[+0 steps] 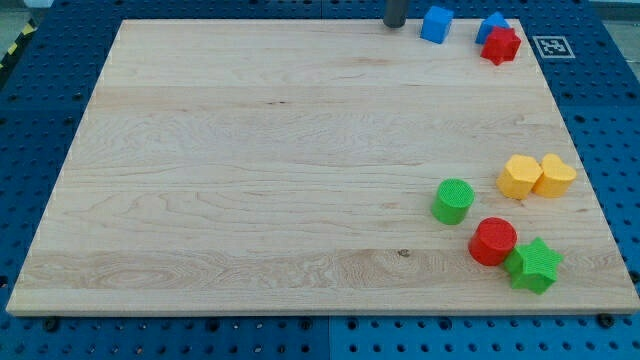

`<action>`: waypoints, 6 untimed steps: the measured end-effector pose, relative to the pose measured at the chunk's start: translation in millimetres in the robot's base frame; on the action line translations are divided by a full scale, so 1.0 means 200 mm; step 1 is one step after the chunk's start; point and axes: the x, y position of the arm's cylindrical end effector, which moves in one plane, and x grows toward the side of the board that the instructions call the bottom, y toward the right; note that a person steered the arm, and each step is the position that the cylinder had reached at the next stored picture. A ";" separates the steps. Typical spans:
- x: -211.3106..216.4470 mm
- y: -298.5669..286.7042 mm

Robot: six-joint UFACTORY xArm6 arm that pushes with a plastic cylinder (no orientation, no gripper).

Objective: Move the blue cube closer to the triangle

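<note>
A blue cube [436, 23] sits near the top edge of the wooden board [250, 170], right of centre. A blue triangle-like block [491, 25] lies further right, partly hidden behind a red star-like block [501, 45] that touches it. My tip [395, 24] is at the view's top, just left of the blue cube, with a small gap between them. The rod is cut off by the top of the view.
Two yellow blocks [520, 177] [553, 175] touch at the right. A green cylinder [453, 200], a red cylinder [493, 241] and a green star [534, 264] sit at the lower right. A marker tag [552, 46] lies off the board's top right corner.
</note>
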 end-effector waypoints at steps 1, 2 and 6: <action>-0.01 0.21; -0.01 0.36; 0.01 0.14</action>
